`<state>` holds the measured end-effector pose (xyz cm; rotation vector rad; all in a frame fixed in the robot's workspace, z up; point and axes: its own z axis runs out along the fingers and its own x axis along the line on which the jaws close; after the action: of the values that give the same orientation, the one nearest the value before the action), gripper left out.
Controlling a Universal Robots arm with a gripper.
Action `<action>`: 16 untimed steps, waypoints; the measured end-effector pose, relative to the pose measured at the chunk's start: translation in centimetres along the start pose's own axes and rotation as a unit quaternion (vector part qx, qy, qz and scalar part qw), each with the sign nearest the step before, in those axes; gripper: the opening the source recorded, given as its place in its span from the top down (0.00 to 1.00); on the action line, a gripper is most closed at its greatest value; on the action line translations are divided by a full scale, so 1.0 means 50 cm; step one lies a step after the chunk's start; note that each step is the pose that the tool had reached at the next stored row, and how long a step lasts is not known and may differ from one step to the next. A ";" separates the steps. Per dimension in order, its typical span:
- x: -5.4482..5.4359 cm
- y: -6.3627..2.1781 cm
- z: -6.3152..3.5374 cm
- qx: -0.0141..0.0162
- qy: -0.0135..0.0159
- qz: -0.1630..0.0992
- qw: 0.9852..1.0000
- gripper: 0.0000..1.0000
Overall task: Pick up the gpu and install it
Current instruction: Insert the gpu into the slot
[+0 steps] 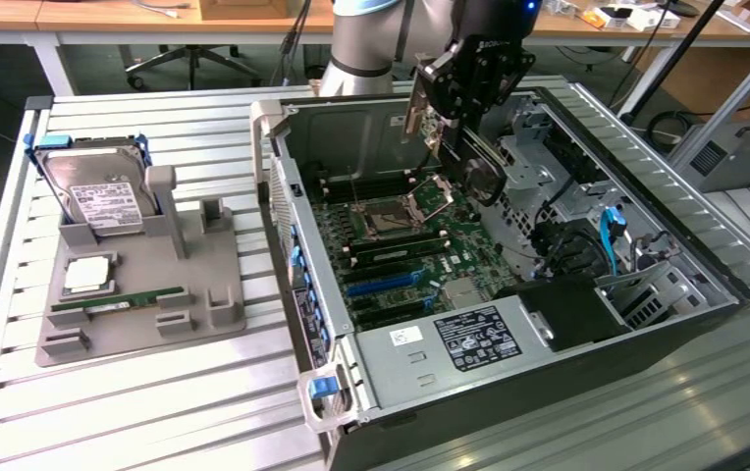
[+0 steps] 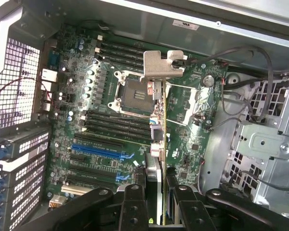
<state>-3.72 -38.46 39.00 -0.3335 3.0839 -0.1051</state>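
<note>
Exterior view: the jaws pinched the gpu (image 1: 420,108), held upright and edge-on over the open case (image 1: 274,167), with free air between it and the motherboard (image 1: 408,245) (the case's far wall stood near). Its faces were hard to make out. Wrist view: the gpu (image 2: 157,120) ran as a thin dark strip, with the silver bracket (image 2: 161,62) at the far end. Its near end was hidden between the fingers (image 2: 135,202).
</note>
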 end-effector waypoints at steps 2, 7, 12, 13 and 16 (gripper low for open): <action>0.000 0.000 0.000 0.000 0.000 -0.001 1.000 0.73; 0.000 0.000 0.000 0.000 0.000 -0.006 1.000 0.73; 0.000 0.000 0.000 0.000 -0.001 -0.010 1.000 0.73; 0.000 0.000 0.000 0.000 -0.001 -0.011 1.000 0.73; 0.000 0.000 0.000 0.000 -0.001 -0.014 1.000 0.73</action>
<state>-3.72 -38.46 39.00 -0.3755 3.0782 -0.1046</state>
